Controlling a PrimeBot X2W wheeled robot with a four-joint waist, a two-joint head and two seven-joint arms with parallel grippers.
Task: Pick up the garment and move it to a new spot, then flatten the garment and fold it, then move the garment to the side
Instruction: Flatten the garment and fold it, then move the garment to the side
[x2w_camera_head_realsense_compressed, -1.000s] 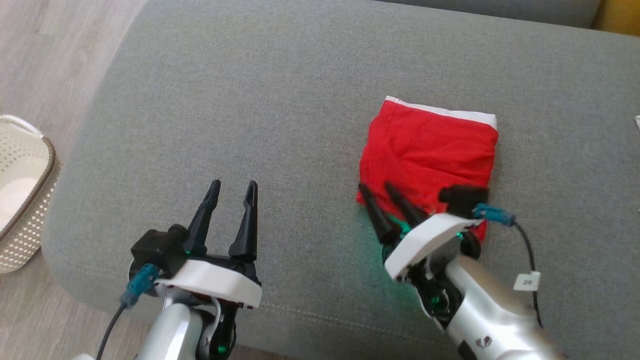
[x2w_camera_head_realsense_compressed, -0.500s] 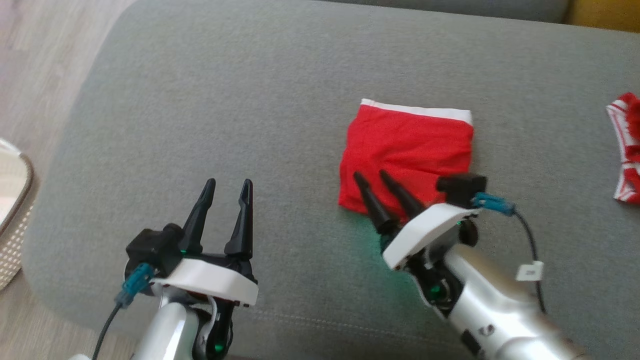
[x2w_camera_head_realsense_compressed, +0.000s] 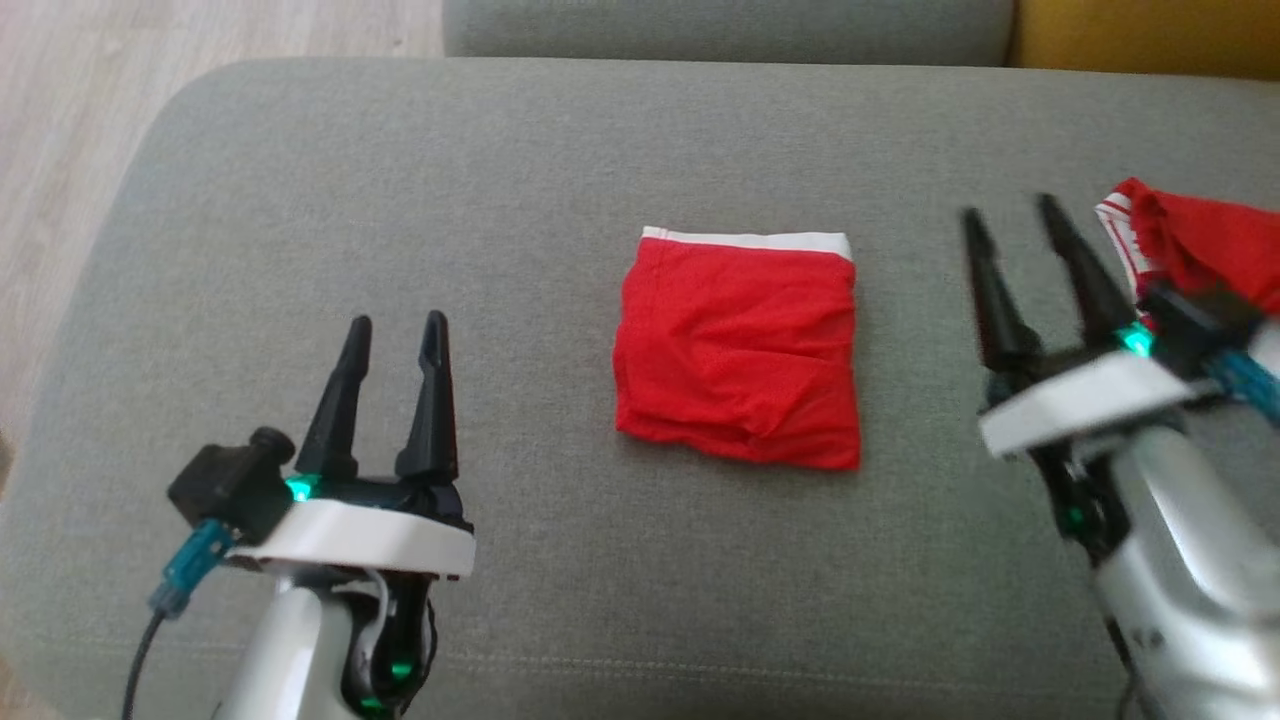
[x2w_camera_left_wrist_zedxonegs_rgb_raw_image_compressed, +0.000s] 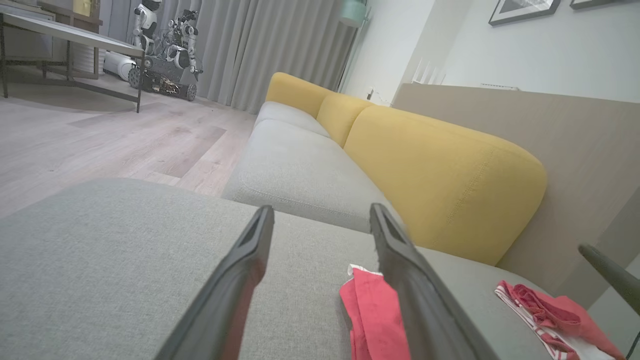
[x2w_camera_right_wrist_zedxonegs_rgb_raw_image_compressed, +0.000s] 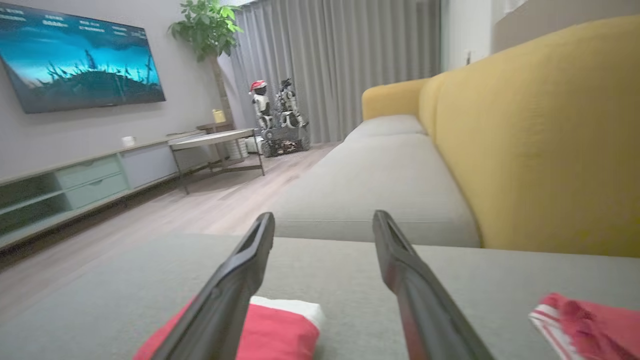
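Garment (x2w_camera_head_realsense_compressed: 740, 355) lies folded; we've pulled our right gripper (x2w_camera_head_realsense_compressed: 1008, 210) to three o'clock, fingers spread, left gripper (x2w_camera_head_realsense_compressed: 398, 320) open too; side-move remains.

Two red garments are counted: one folded garment (x2w_camera_head_realsense_compressed: 738, 352) and one crumpled garment (x2w_camera_head_realsense_compressed: 1200, 240). There are two end effectors, the left end effector (x2w_camera_head_realsense_compressed: 397, 320) and the right end effector (x2w_camera_head_realsense_compressed: 1007, 208). The room holds one television (x2w_camera_right_wrist_zedxonegs_rgb_raw_image_compressed: 82, 57) and one potted plant (x2w_camera_right_wrist_zedxonegs_rgb_raw_image_compressed: 205, 25).
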